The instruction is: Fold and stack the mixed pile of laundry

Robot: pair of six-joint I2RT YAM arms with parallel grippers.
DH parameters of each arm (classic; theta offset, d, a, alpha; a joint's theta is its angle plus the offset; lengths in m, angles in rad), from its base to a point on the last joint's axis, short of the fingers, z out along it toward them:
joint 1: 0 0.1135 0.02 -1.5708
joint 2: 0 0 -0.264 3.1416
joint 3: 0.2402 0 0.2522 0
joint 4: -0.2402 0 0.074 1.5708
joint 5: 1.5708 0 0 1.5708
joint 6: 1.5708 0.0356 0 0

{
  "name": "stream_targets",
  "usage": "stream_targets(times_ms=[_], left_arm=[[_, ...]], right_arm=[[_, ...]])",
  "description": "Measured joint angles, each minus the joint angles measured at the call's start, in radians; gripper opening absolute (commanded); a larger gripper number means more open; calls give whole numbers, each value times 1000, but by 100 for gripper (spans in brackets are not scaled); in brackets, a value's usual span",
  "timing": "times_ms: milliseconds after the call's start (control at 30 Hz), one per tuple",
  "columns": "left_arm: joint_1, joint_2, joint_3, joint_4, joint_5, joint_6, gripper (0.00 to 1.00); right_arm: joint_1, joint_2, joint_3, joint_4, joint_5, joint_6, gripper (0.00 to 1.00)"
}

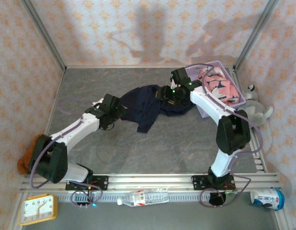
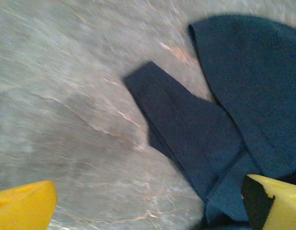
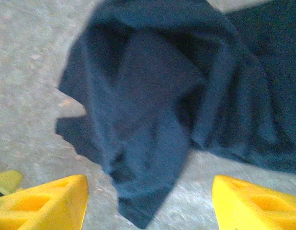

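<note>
Crosswise, navy cloth (image 1: 147, 106) — long axis left-right, tail nearward — left gripper (image 2: 148, 203) and right gripper (image 3: 148, 201) fingers apart.

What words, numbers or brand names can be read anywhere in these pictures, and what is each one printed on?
No text can be read for certain.
yellow clock: numerals around its dial, too small to read.
blue-and-white drink container: dark printed characters on its side, too small and blurred to read.
clear plastic bottle: no legible label.
</note>
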Motion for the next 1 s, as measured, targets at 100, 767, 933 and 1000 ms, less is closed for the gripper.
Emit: stream_targets(times_ms=[100, 767, 933, 1000], left_arm=[[-31, 92, 39, 36, 44, -2, 95], [-183, 388, 260, 153, 135, -99, 38], [-182, 451, 332, 116, 135, -81, 0], [-182, 455, 369, 87, 131, -64, 0]], right_arm=[[0, -40, -120, 3, 32, 0, 67], [-20, 226, -97, 127, 270, 21, 11], [-55, 222, -78, 125, 290, 14, 0], [-76, 204, -82, 119, 294, 10, 0]])
